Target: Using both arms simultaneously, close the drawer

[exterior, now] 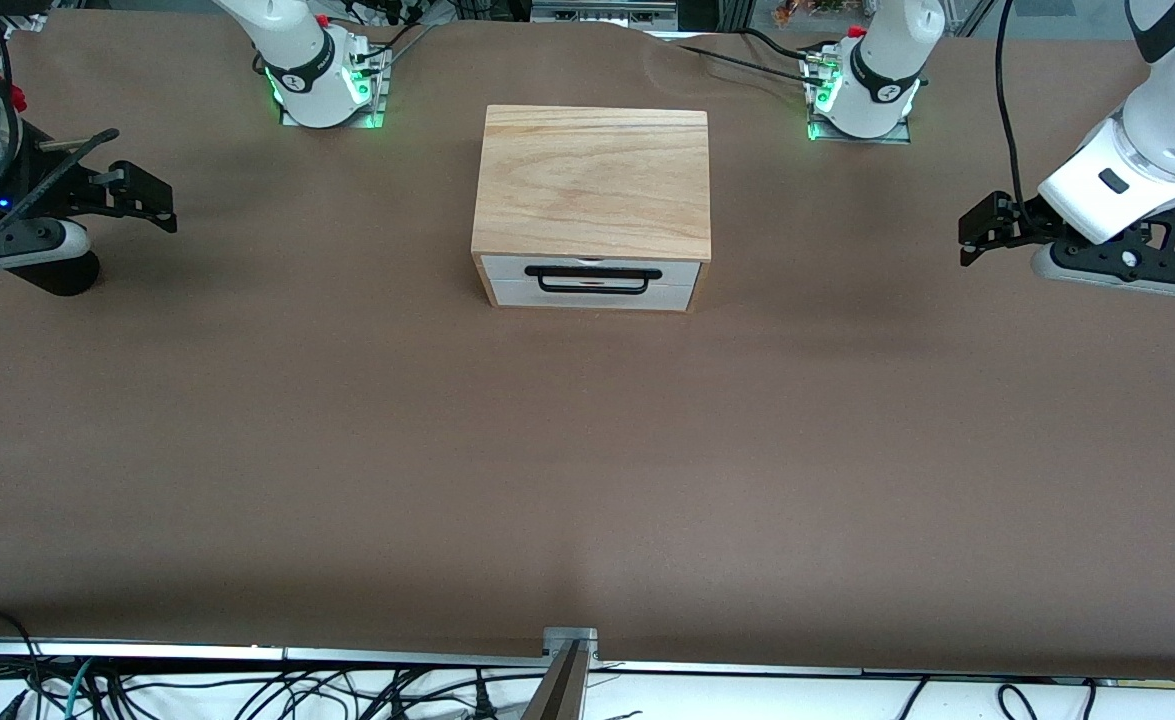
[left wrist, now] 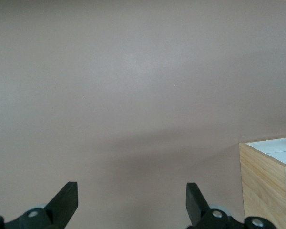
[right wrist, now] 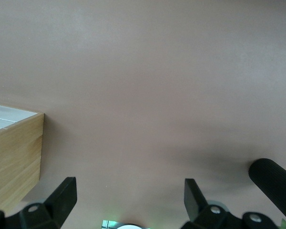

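Table (exterior: 587, 480): a brown cloth is covering it, and the part nearer to the front camera than the box is showing nothing on it.

Drawer (exterior: 592, 283): it is sitting in the face of the box that is looking toward the front camera. The white panel with the black bar handle (exterior: 592, 279) is looking flush, or almost flush, with the wood frame, so I am judging that very little travel is remaining, if any.

Box (exterior: 592, 185): the light-wood box is standing in the middle of the table, between the two bases. A corner of it is showing in each wrist view.

Right gripper (exterior: 142, 195): it is hovering over the table well apart from the box, toward the right arm's end. Its fingers are spreading wide and are holding nothing.

Left gripper (exterior: 982, 228): it is hovering well apart from the box toward the left arm's end, also wide open and empty.

Step in hand: both arms are standing off from the box, either before the approach or with the closing done; I cannot tell which.

How to do it well: if a push is needed, both grippers should be meeting the white panel at the same height, one on each side of the handle, and pressing together evenly.

Risk: the box is looking light, so an uneven push may be turning or sliding it toward the bases.
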### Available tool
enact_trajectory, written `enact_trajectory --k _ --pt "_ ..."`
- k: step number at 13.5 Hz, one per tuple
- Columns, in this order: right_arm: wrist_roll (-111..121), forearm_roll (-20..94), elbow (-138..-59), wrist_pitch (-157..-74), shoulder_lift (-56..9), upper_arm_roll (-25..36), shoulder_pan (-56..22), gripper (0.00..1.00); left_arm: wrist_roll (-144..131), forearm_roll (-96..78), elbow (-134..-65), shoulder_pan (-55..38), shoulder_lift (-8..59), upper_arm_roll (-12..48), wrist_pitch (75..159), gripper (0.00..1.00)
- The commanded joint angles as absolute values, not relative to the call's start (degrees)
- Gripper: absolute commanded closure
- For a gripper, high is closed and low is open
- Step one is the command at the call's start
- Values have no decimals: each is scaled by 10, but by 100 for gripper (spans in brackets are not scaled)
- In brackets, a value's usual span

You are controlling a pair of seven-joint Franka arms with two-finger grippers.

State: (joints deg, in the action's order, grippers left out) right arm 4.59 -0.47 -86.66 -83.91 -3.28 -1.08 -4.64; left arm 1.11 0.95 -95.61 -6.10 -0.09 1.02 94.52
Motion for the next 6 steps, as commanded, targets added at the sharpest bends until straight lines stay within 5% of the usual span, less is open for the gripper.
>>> enact_trajectory --k 1,6 --pt "47 -10 -859 -831 -30 -22 -36 0 12 -2 -959 -57 -8 11 940 0" --pt "49 -10 -859 -831 -32 -24 -39 0 15 -2 -958 -58 -7 11 940 0"
